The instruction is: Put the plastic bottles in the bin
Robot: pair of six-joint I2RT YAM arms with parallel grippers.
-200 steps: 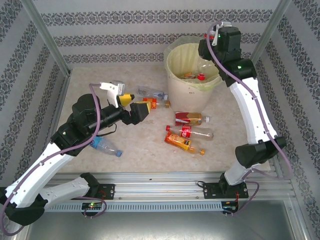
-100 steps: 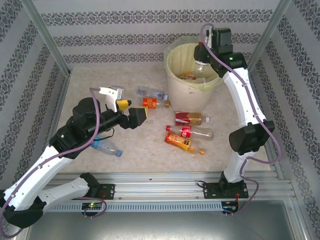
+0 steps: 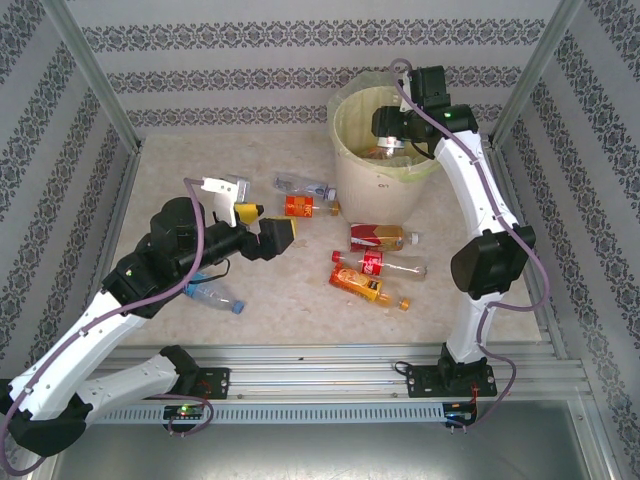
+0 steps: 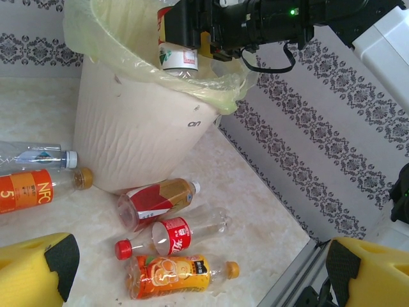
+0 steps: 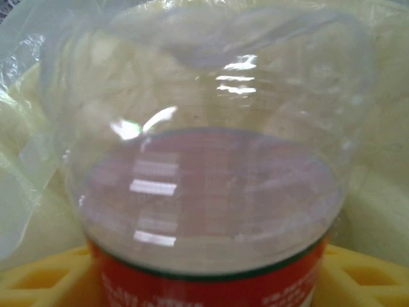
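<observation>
From above: large round cream-white bucket lined with a translucent yellow-green bag, upright at the far side of the beige table. Right gripper over its mouth. Six plastic bottles lying on the table:
- clear blue-label bottle and orange-label bottle, just left of the bucket
- brown-drink bottle with a red label, clear red-label bottle and orange-drink bottle, stacked in a row in front of it
- pale blue-capped bottle, beside the left arm

Left gripper above the table, left of that cluster, jaws spread wide and empty.

From the left wrist: yellow pads at both lower corners, far apart. Ribbed bucket wall beyond, bag folded out over the rim. Black right gripper at the rim, and under it a small clear bottle with a red label, roughly upright, its clear end dipping behind the near rim into the bag. Same five bottles at the foot of the bucket, several dented.

From the right wrist: that small bottle, close and blurred, with a rounded clear body and a red label edged in green. Set between two yellow fingers, pale bag all around behind. Squeezed or let go: cannot tell.
</observation>
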